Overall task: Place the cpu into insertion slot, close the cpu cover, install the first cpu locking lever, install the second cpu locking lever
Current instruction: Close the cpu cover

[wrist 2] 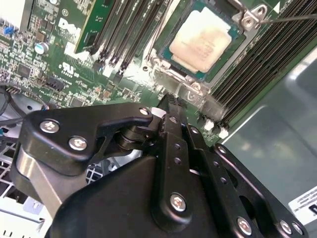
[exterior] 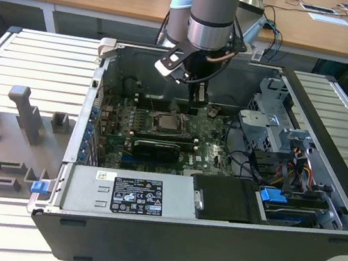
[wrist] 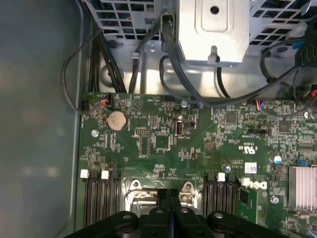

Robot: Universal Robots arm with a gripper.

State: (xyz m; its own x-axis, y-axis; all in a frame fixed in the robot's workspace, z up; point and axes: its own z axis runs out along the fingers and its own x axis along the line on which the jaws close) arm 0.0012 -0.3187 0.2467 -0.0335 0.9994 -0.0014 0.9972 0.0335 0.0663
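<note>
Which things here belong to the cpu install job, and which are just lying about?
Job: cpu, cpu cover, claw next to the cover.
Lying about: memory slots, coin battery, power supply, grey blocks.

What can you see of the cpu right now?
The cpu is a small flat square chip with a pale, silvery-beige metal top that looks smudged, a thin green edge showing round it. It lies flat and level among the green board, beside the grey metal cpu cover, which stands open. The shut gripper hangs beside the frame, not touching the chip.
</note>
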